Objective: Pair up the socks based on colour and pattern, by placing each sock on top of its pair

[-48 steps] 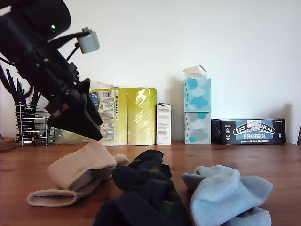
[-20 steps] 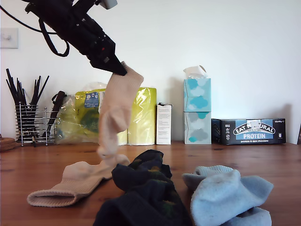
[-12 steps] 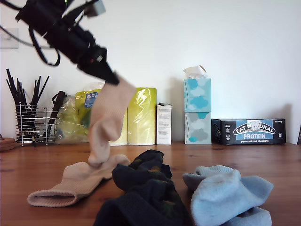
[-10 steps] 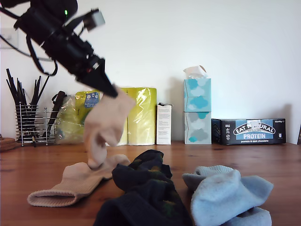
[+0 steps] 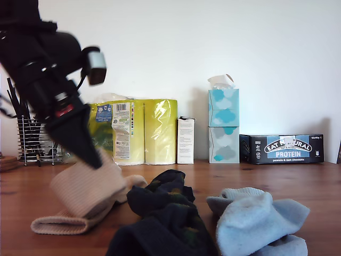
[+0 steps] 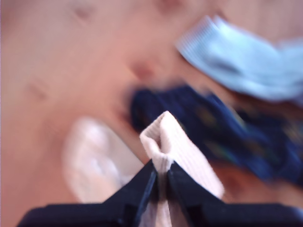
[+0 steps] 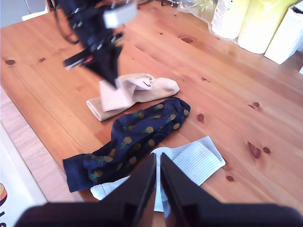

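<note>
My first gripper (image 6: 161, 182) pinches a ribbed beige fabric sock (image 6: 182, 151) — black jaws pressed onto a fold of the cuff. That wrist view is motion-blurred; the dark spotted sock (image 6: 227, 132) and pale blue sock (image 6: 241, 59) read only as smears on the wooden table (image 6: 61, 61).

In the exterior view the first gripper (image 5: 88, 154) sits low at the exterior view's left, its tip on the held beige sock (image 5: 88, 186), which lies bunched on top of a second beige sock (image 5: 58, 224) flat on the table (image 5: 298, 186). How much they overlap is hard to tell — the arm covers part of the pile.

My second gripper (image 7: 157, 189) hangs high above the table, jaws pressed together on nothing. Its view shows the beige pair (image 7: 137, 90), the navy-black sock with yellow-green spots (image 7: 137, 137) just beside it, and a light blue ribbed sock (image 7: 189, 163) beside the navy one, partly hidden by the jaws. Any second navy or blue sock cannot be separated out.
</note>
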